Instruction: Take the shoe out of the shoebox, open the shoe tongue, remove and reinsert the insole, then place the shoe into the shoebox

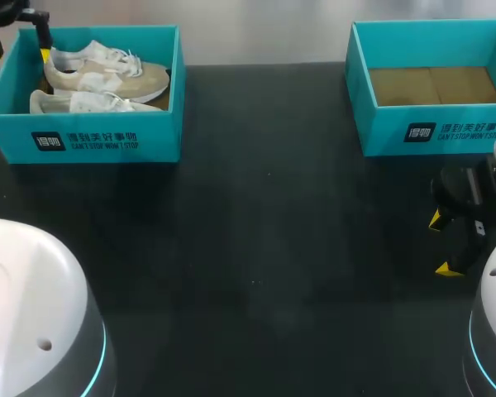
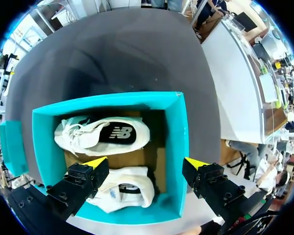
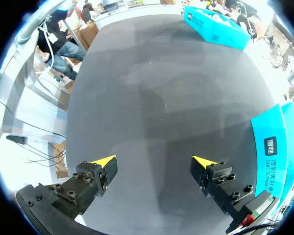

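**A:** Head view first: where do the shoes lie?

**B:** Both are in the left box (image 1: 83, 141), at the far left of the table (image 1: 256, 248). The farther shoe (image 1: 107, 73) and the nearer shoe (image 1: 91, 103) sit side by side, soles down.

**A:** Which way do they point?

**B:** Each has its long axis along the box's long side. The toes point toward the right box (image 1: 430, 124) and the heels toward the left end wall. The left wrist view agrees: the laces of the farther shoe are at the end toward the other box, and the dark insole shows in its opening.

**A:** And the left gripper (image 2: 146, 164)?

**B:** It hangs over the heel end of the left box with its jaws spread wide, and it has hold of nothing. One yellow tip is over the farther shoe. The other is just past the box's end wall. I cannot tell how high above the shoes it is.

**A:** The right gripper (image 3: 157, 160)?

**B:** It is over bare table near the right edge, in front of the right box and apart from it. Its jaws are also wide apart, with only the dark tabletop between them. The brown cardboard floor of the right box shows.
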Action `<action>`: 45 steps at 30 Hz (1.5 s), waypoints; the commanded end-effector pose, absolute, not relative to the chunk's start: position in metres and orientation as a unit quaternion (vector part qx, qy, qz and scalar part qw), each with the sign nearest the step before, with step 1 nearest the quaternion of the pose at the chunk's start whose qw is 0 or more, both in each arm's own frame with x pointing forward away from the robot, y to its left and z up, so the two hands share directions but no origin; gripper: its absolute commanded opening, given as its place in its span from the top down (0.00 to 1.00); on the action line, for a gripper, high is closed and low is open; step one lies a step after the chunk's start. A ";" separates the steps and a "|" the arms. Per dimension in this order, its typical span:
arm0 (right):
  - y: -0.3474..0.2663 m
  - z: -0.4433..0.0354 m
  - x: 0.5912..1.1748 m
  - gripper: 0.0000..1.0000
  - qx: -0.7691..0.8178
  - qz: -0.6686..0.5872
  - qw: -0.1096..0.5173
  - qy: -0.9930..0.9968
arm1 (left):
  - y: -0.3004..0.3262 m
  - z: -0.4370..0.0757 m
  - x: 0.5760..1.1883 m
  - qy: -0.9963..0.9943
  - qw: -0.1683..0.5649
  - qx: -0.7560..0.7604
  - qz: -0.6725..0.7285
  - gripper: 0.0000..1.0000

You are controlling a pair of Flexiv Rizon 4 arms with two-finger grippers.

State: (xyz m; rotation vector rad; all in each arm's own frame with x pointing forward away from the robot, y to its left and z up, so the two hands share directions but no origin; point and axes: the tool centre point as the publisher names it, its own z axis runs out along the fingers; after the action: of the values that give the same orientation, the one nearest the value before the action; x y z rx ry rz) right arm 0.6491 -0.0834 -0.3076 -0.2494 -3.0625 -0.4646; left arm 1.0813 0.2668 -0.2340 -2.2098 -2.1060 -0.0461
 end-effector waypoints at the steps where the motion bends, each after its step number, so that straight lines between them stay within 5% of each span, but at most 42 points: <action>1: -0.083 -0.308 0.648 0.00 -0.080 -0.149 0.016 -0.985 | 0.269 -0.245 1.063 -0.689 0.027 -0.724 -0.028 0.00; 45: -0.083 -0.308 0.648 0.00 -0.080 -0.149 0.016 -0.985 | 0.270 -0.338 1.070 -0.727 0.028 -0.685 -0.037 0.00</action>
State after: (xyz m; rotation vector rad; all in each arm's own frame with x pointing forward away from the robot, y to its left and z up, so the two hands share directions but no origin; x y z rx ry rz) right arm 0.6490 -0.0833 -0.3076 -0.2491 -3.0625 -0.4647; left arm 1.0602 0.2699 -0.3306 -2.1191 -2.2515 -0.1298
